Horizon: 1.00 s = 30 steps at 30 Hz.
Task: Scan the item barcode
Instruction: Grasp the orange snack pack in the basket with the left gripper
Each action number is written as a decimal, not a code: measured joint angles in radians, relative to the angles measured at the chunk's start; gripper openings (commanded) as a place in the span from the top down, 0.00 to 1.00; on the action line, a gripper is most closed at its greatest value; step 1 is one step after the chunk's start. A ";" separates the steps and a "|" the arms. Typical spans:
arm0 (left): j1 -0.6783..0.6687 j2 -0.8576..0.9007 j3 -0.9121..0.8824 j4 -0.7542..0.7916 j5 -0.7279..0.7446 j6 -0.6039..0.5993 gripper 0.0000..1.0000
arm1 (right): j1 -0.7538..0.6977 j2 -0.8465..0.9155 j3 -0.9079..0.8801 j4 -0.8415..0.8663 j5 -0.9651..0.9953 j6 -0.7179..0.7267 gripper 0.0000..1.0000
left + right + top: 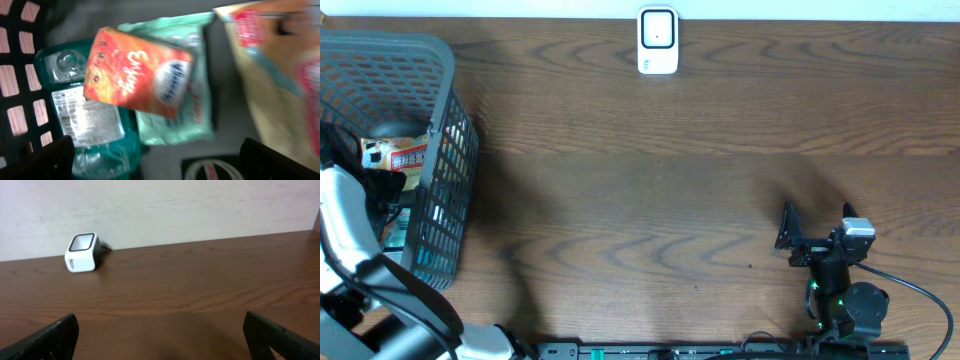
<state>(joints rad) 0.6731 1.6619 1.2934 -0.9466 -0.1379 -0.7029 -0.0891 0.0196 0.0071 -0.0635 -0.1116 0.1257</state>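
Several packaged items lie in the grey basket (pixel 445 110) at the table's left. In the left wrist view I see an orange packet (pixel 137 77) lying on a mint-green packet (pixel 175 100). Beside them lie a teal container with a white printed label (pixel 87 117) and a tan bag (pixel 280 75). My left gripper (pixel 160 162) hangs open just above them, holding nothing. The white barcode scanner (pixel 658 42) stands at the table's far edge, also seen as scanner (pixel 81 253). My right gripper (pixel 817 225) is open over bare wood at the front right.
The basket's mesh wall (pixel 20 85) is close on the left gripper's left side. A black item with a white ring and red print (pixel 215 170) lies under the jaws. A pale wall (pixel 160 205) rises behind the scanner.
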 measured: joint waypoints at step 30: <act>0.084 0.175 0.003 0.077 -0.043 0.115 0.60 | 0.000 0.000 0.000 0.000 0.000 0.000 0.01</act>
<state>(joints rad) 0.7574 1.8370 1.2964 -0.8700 -0.1810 -0.5877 -0.0891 0.0196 0.0071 -0.0635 -0.1116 0.1257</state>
